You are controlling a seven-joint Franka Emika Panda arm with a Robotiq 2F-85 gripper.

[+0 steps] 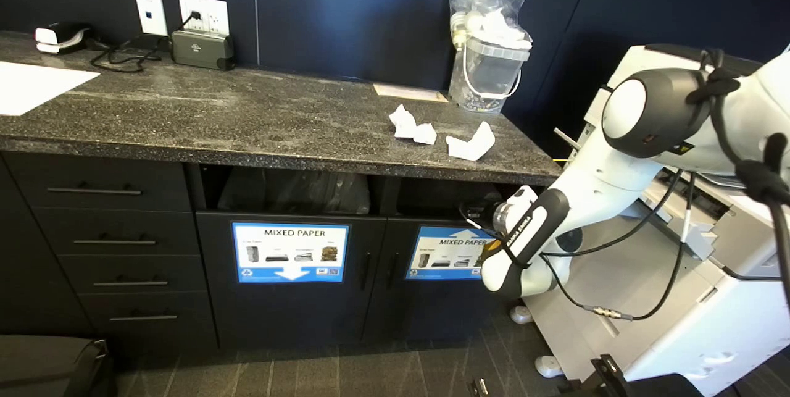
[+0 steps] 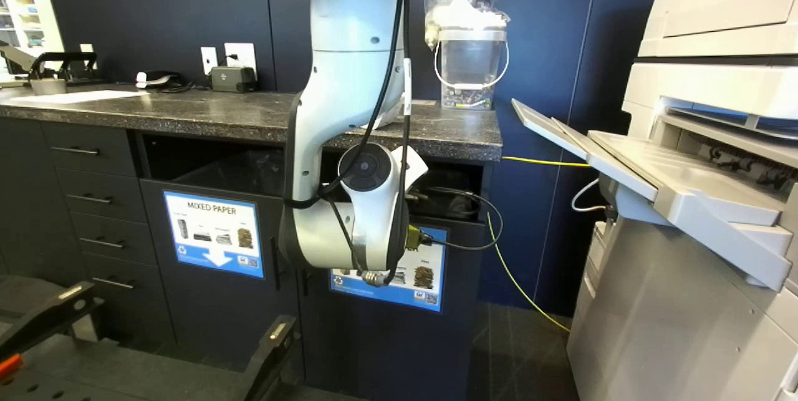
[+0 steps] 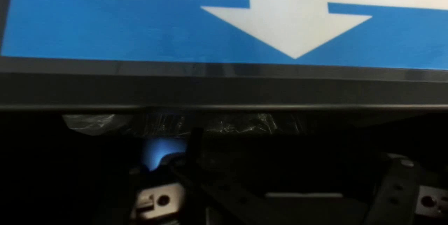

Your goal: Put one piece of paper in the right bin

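The right bin is the right-hand dark opening in the cabinet front, with its rim point(image 1: 426, 220) above a blue-and-white MIXED PAPER sign point(image 1: 445, 252) with an up arrow. Crumpled white paper point(image 1: 404, 123) lies on the counter in an exterior view, with a folded white piece point(image 1: 472, 141) to its right. My gripper point(image 1: 478, 208) is inside the right opening, below the countertop. In the wrist view, which is upside down, my gripper point(image 3: 295, 169) shows two dark fingers far apart beyond the bin's front edge point(image 3: 280, 92). No paper shows between them; the inside is very dark.
The countertop edge point(image 1: 278, 159) lies above the openings. A left bin has its own MIXED PAPER sign point(image 1: 290, 253). A clear bucket point(image 1: 487, 73) stands at the counter's right end. A large printer point(image 2: 704, 189) stands to the right, with a yellow cable point(image 2: 530, 292) beside it.
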